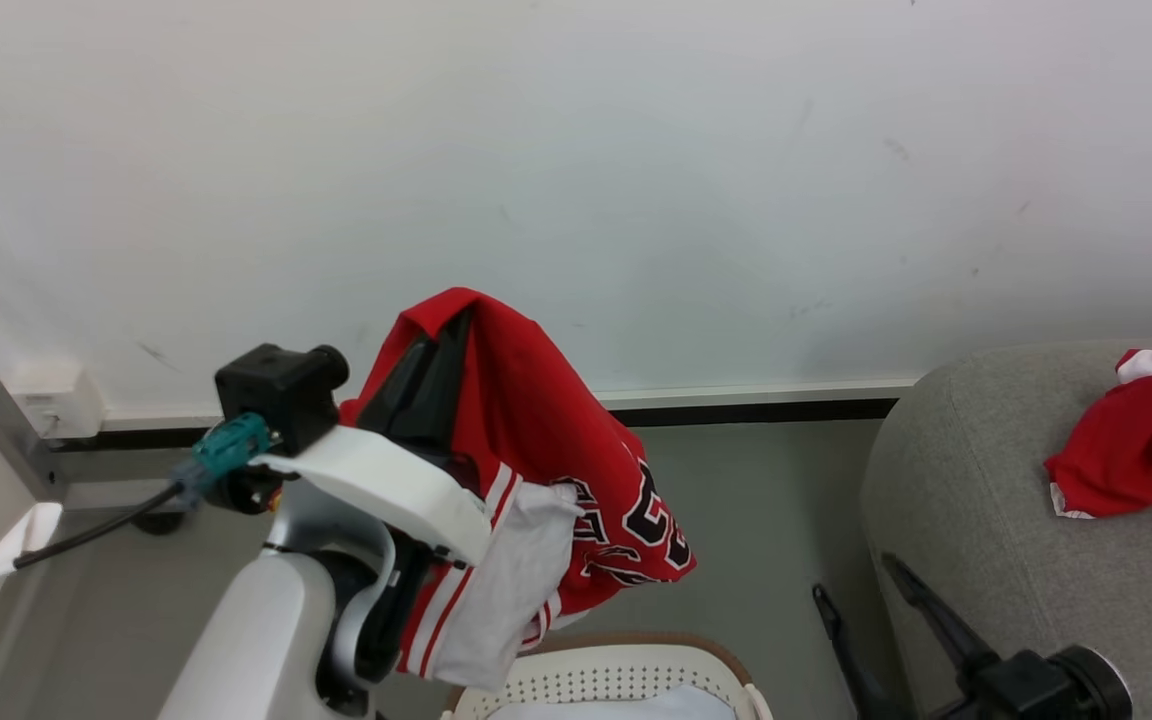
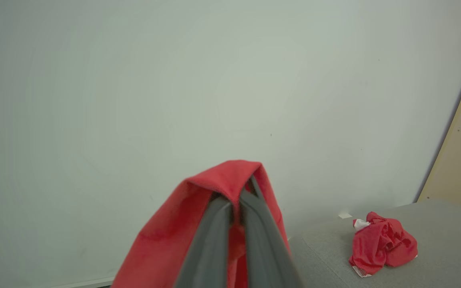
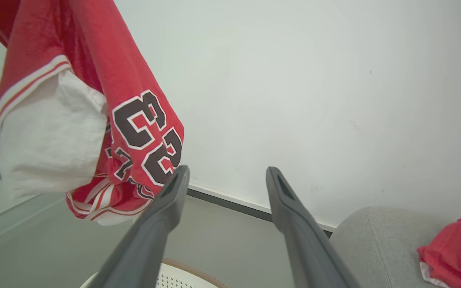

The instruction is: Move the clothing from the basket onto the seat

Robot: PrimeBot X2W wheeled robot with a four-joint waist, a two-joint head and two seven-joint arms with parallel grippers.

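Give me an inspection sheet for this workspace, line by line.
Surface: grey seat at right, one crumpled red garment lying on it.
Job's things: red numbered jersey hanging clear of the white basket; white cloth inside.
Clutter: nothing seen.
Claws: left claw shut on the jersey; right claw open, empty.
Cables: black cable with teal plug by the left arm.
Surroundings: white wall, grey floor.

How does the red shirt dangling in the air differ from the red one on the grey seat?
The dangling jersey hangs lengthwise from the shut left gripper, numerals showing; the other garment lies crumpled on the seat, unheld, no numerals visible. Both are red with white trim.
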